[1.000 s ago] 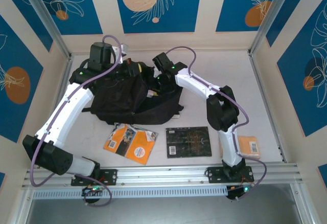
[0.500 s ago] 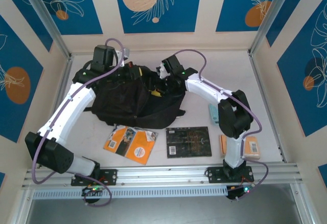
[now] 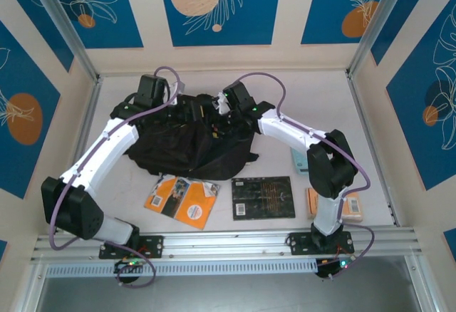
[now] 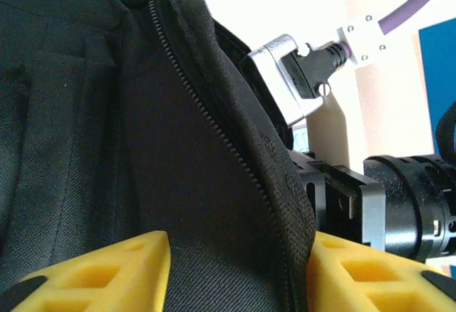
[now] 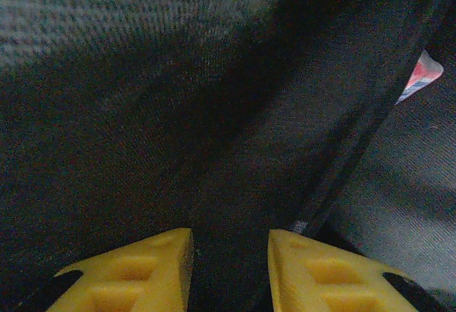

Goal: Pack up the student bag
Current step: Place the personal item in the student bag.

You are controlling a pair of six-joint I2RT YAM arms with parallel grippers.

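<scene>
Lying on the table (image 3: 320, 102), the student bag (image 3: 178, 144) hides its contents.

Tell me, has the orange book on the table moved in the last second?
No. The orange book lies where it was, the same gap left of the black book and just short of the metal rail at the table's near edge.

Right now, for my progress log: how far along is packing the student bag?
Done: nothing visibly packed. In hand: left end effector and right end effector are on the student bag, at its zip. Remaining: orange book and black book lie on the table, outside the bag.
</scene>
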